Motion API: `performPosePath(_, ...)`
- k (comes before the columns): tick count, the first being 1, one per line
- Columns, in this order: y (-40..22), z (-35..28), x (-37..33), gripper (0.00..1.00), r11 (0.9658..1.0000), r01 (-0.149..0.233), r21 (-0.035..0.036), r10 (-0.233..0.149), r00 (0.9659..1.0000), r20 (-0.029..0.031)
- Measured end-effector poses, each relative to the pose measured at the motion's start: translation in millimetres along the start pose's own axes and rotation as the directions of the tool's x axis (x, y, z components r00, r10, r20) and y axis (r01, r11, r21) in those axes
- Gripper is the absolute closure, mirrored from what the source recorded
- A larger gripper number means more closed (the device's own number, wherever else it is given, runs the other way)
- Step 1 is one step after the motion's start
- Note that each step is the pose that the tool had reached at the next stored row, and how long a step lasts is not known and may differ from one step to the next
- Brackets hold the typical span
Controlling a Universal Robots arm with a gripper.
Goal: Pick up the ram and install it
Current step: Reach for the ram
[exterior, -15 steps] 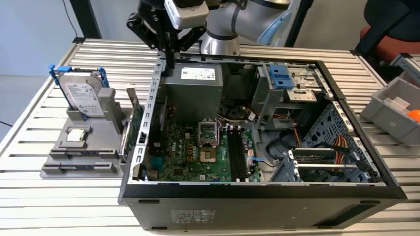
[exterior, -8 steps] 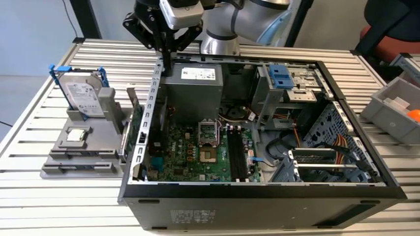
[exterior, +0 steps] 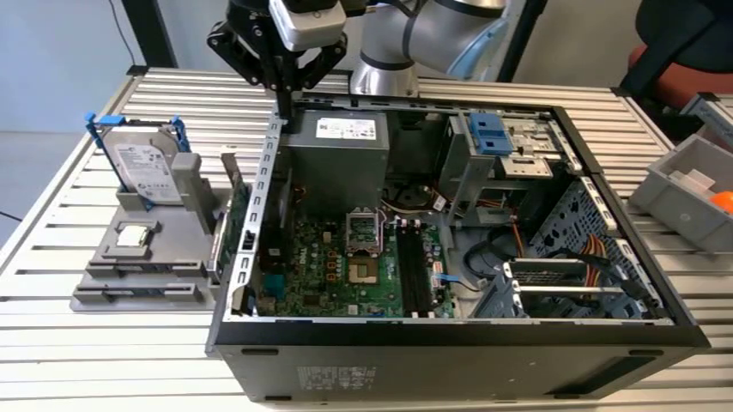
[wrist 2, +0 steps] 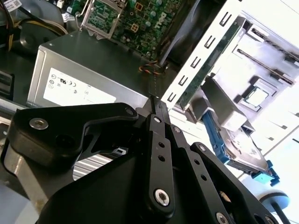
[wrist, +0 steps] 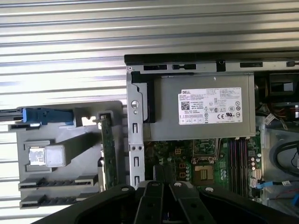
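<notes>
Above slotted steel case edge | black angular claw | slim fingers together

The tabletop is pale silver, striped by its parallel slats. The computer case is black outside and bare grey metal inside, with a green motherboard and a grey power supply bearing a white label. The hard drive is silver, its frame blue-tabbed, the holder grey, the gripper black, and the bin grey with something orange.
</notes>
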State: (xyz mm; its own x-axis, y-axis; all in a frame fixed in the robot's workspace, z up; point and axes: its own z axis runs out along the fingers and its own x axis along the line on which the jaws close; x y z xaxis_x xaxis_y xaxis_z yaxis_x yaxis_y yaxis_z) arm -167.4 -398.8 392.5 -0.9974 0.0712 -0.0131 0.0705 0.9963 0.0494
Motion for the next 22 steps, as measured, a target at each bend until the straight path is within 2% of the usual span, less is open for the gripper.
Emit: performPosePath(22, -1.1, -0.3, 15.5, 1.0, 1.0, 0.0, 0.0001, 0.0, 1.0, -0.0001)
